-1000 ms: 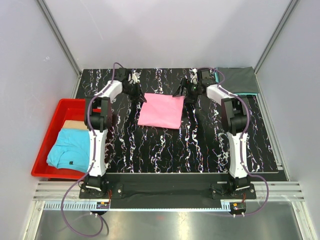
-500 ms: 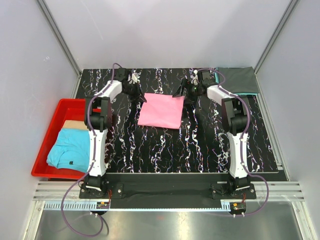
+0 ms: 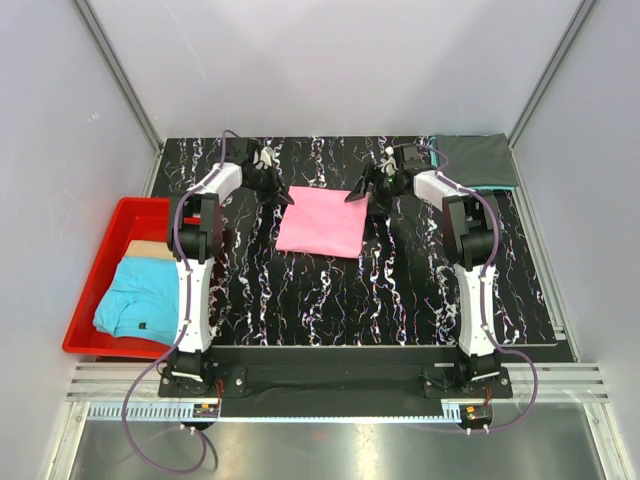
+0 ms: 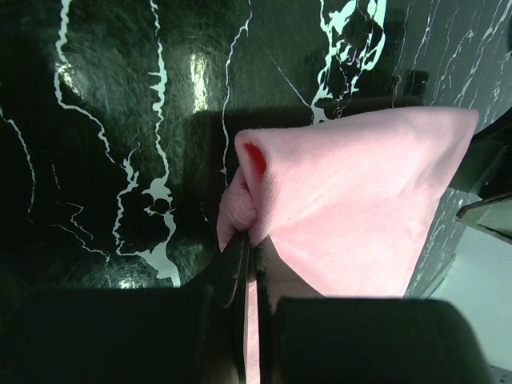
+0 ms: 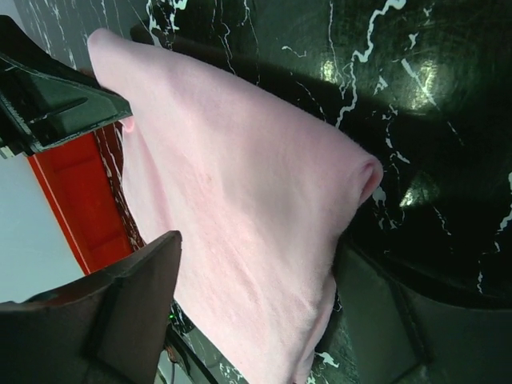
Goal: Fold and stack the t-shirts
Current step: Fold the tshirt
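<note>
Pincers first: from above, your left pincer sits at the 11 o'clock corner of the pink t-shirt, and your right pincer sits at its 1 o'clock corner. That shirt is a folded square lying in the middle of the table, a bit toward 12 o'clock. At 9 o'clock a teal t-shirt lies in the red bin. At 2 o'clock a dark grey t-shirt lies flat. The table is black and shiny with white squiggles, like stone. Now look through the left wrist: your left pincer is squeezed tight on the pink t-shirt, and the corner bunches into a little roll right at the tips. Now the right wrist: your right pincer stands wide apart, with the far corner of the pink t-shirt lying between the two fingers, not pinched yet. You can guess how this shirt will act. It looks light, soft and floppy, so it will sag and lose its shape if you lift one corner alone. It should not break or slip much, because the cloth looks a bit fuzzy. Take both far corners, grab all the layers together, and lift evenly so the fold stays neat.
</note>
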Robot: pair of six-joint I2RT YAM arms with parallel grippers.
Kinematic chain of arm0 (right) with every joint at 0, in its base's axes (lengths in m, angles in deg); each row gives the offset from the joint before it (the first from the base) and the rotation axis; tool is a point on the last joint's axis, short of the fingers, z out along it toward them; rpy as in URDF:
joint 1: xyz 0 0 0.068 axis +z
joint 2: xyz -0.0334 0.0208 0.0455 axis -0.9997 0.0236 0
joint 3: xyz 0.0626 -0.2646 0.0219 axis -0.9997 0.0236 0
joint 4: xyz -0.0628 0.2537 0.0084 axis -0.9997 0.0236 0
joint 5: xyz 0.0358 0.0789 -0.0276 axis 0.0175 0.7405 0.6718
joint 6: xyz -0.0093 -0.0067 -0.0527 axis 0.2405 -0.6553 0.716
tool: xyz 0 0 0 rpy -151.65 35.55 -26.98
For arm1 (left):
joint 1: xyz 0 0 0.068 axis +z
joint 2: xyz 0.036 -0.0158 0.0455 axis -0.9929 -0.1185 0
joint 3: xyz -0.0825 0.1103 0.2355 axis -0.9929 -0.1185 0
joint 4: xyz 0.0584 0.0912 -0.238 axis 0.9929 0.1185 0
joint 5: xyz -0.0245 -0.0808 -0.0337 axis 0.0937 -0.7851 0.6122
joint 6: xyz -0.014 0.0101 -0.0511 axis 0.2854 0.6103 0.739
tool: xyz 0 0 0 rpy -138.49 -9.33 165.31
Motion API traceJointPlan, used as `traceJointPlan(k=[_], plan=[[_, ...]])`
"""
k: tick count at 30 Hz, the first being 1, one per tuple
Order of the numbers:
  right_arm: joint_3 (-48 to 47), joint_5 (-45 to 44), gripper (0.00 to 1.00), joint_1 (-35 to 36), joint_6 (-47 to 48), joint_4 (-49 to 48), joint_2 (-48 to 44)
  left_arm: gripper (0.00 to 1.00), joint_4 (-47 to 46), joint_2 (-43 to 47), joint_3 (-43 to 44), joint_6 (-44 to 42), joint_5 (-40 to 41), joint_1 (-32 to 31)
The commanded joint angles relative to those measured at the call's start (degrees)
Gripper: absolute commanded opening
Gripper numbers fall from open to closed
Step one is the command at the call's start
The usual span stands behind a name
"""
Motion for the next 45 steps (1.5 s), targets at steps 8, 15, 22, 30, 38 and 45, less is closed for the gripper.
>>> traceJointPlan(k=[8,15,22,30,38,45], plan=[[3.8,-4.8,0.34,0.7,1.4,5.6,4.0,0.0,2.5,-2.3,-2.0,3.0,1.3,0.3],[4.0,-5.4,0.0,0.6,3.6,2.9,-2.9,0.0,0.6,-1.6,-4.9,6.4,-0.2,1.1],[-3.4,-12.6,0.0,0.6,12.0,12.3,-7.1,0.24,-7.0,4.4,-8.4,10.1,-9.8,1.0],[-10.8,-21.4,0.0,-0.2,19.2,20.7,-6.9,0.4,-2.4,14.1,-8.1,6.0,-7.1,0.3],[-16.3,-34.3,0.0,-1.6,28.6,25.8,-9.0,0.4,0.0,29.9,-25.3,1.3,1.1,-4.4],[-12.3,-41.5,0.0,-6.7,36.2,19.8,-15.0,0.4,0.3,37.4,-31.4,-1.1,2.5,-12.9]])
